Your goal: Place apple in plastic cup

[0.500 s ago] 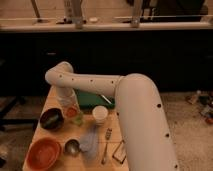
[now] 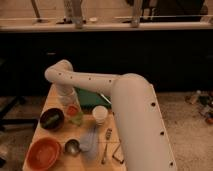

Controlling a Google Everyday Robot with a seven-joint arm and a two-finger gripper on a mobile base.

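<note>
The apple (image 2: 73,109), a small orange-red ball, sits at the mouth of the plastic cup (image 2: 76,119), a see-through greenish cup on the wooden table's left half. My gripper (image 2: 68,98) hangs straight down from the white arm, directly over the apple and touching or almost touching it. The gripper's lower end blends into the apple, so its hold is unclear. The cup stands upright between the dark bowl and the white cup.
A dark bowl (image 2: 51,118) stands left of the cup and a large orange bowl (image 2: 44,152) at the front left. A metal cup (image 2: 72,146), a white cup (image 2: 100,114), a fork (image 2: 106,145), a bluish crumpled item (image 2: 90,141) and a green flat item (image 2: 92,98) lie around. The arm covers the table's right side.
The arm and gripper stay over the plastic cup in nearly the same place. The apple's orange now shows a little more clearly at the cup's mouth.
</note>
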